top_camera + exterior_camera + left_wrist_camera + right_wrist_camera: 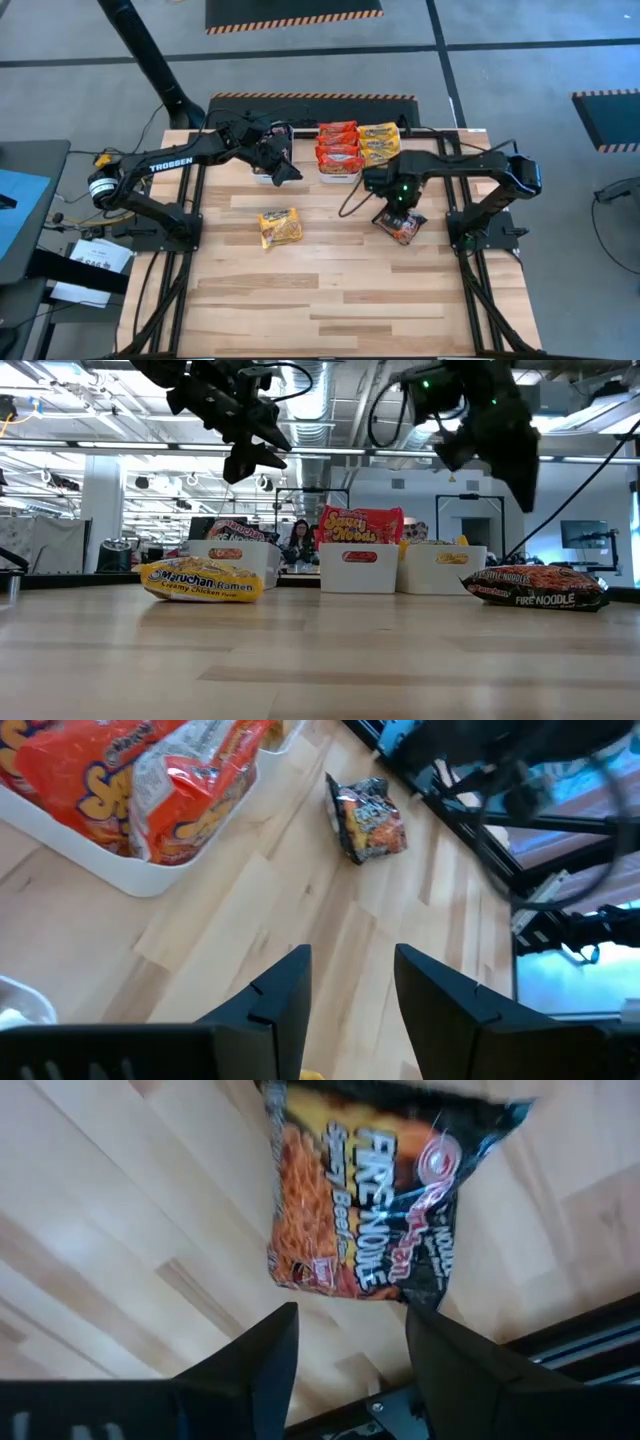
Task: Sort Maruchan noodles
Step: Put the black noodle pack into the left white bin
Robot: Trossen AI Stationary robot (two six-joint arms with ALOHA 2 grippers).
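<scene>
A dark Fire Noodle packet (401,226) (385,1200) (537,587) lies flat on the table's right half. My right gripper (396,203) (350,1345) hovers just above it, open and pointing down, touching nothing. A yellow Maruchan packet (280,228) (200,579) lies flat near the table's middle. My left gripper (278,168) (352,988) is open and raised over the left bin (263,176) at the far edge. Red packets (339,148) (150,780) fill the middle bin. Yellow packets (379,142) fill the right bin.
Three white bins (357,567) stand in a row along the far edge. Bare wood stretches across the table's near half. Black frame rails (480,280) run down both sides. A person (298,542) sits in the room behind the table.
</scene>
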